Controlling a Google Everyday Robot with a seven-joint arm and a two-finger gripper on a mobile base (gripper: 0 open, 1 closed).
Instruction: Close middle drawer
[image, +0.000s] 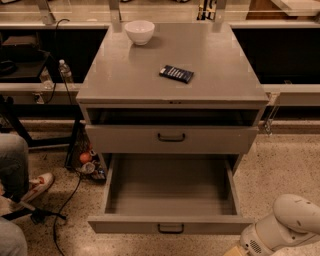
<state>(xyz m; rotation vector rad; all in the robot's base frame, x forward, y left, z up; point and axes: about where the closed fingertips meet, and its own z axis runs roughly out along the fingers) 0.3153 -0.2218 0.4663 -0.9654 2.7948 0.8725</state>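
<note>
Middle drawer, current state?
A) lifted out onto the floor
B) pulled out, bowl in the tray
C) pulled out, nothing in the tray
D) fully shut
C: the middle drawer stands pulled far out of the cabinet with its grey tray bare, while the white bowl sits up on the cabinet top. The gripper is low by the right end of the drawer's front, mostly cut off by the frame edge.

middle drawer stands pulled out, gripper by its front-right corner.
</note>
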